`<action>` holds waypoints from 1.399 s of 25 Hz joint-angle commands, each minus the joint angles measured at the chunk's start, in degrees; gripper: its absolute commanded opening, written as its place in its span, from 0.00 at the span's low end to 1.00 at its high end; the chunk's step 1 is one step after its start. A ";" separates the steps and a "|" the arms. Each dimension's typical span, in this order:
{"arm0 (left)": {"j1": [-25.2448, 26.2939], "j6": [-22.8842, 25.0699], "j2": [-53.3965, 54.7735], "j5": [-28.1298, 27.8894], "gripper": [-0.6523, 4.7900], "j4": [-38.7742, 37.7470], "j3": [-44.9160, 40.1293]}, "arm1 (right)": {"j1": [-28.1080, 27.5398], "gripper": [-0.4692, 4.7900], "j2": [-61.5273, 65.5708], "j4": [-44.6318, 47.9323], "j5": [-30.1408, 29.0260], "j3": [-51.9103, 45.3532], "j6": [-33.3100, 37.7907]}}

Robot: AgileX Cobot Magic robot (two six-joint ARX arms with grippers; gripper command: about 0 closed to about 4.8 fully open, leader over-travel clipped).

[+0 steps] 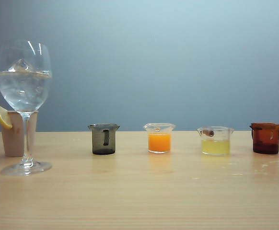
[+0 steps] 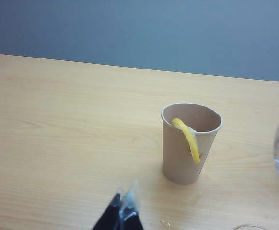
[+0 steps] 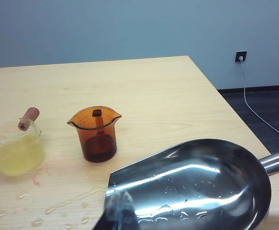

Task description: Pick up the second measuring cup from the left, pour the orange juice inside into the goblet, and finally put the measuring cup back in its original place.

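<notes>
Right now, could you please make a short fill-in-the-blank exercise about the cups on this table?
1. The second measuring cup holds ____ juice.
2. A lemon slice hangs on the rim of the ____ cup.
3. The goblet stands at the ____ end of the row in the exterior view.
4. The right gripper, near a steel scoop, is ____.

Missing words: orange; paper; left; shut

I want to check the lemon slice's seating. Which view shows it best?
The left wrist view: the lemon slice hangs over the paper cup's rim. The exterior view shows it partly, behind the goblet. The right wrist view misses it.
</notes>
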 commanded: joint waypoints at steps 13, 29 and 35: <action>-0.02 -5.35 0.02 -2.75 0.11 -1.53 4.92 | 0.07 0.08 0.07 1.46 0.20 6.10 1.16; -0.07 -2.23 16.90 8.98 0.11 -17.73 34.62 | 0.22 0.08 25.88 -1.75 -2.89 35.56 6.19; -0.11 -2.08 26.34 13.62 0.11 -17.73 43.65 | 7.72 0.08 32.11 2.47 1.46 36.35 8.90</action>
